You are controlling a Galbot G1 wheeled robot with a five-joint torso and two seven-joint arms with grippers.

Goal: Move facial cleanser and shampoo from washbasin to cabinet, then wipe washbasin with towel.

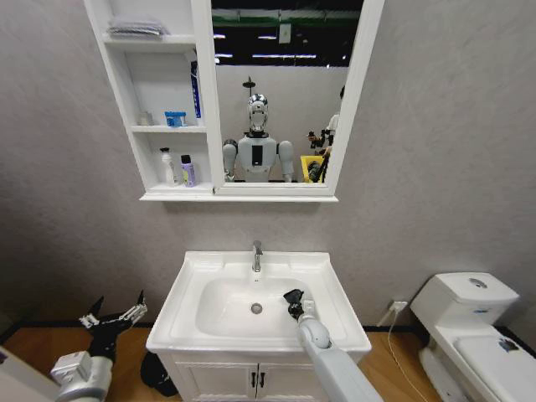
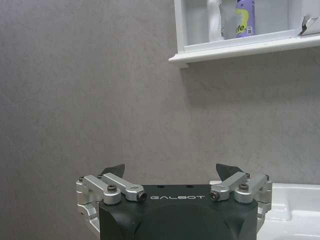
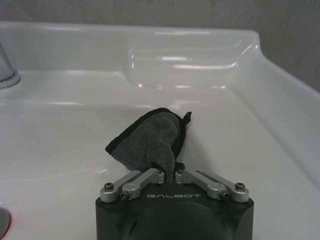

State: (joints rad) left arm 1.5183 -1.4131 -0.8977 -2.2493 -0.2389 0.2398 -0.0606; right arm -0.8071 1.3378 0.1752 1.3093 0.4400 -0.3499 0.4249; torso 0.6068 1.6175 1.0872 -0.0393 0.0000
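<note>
Right of the round drain [image 1: 256, 308], inside the white rectangular ceramic washbasin [image 1: 193, 272], the small dark grey folded towel [image 3: 152, 141] is clamped by the right gripper [image 1: 295, 299]; steady downward pressure is advised (left gripper [image 1: 117, 318], spread, idles left of the drain).
</note>
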